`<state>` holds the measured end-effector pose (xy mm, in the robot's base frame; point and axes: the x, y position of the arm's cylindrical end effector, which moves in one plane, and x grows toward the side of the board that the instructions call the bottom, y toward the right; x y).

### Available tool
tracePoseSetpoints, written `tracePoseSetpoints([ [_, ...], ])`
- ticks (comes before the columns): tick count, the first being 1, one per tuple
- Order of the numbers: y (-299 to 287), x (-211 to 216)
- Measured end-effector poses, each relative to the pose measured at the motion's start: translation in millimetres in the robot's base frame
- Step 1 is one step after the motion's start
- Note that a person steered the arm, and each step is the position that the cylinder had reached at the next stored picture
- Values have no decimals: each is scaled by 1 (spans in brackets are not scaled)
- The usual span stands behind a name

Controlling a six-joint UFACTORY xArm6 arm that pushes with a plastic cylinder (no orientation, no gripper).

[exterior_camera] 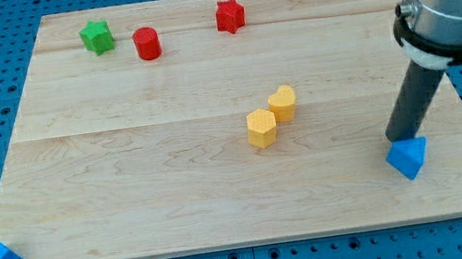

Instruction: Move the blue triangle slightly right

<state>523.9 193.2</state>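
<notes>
We see the blue triangle (pixel 407 158) near the board's (pixel 132 196) bottom-right corner, with my tip (pixel 400 138) touching its upper-left side. The arm ends in a plain rod, with no hand to spread or pinch.

1. The arm comes in from the view's top right corner, its wide grey cylinder cut off by the frame edge.
2. A black collar rings the bottom of that cylinder.
3. Below the collar the dark rod slants down toward the view's left.
4. My tip (pixel 400 136) sits low at the view's right side, its very end partly hidden, so contact there cannot be confirmed.
</notes>
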Motion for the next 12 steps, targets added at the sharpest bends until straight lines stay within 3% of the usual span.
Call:
tracePoseSetpoints([
  [2,-24,30],
  [3,-87,44],
  [4,-102,86],
  [6,-102,81],
  [8,-55,79],
  [12,-20,56],
])
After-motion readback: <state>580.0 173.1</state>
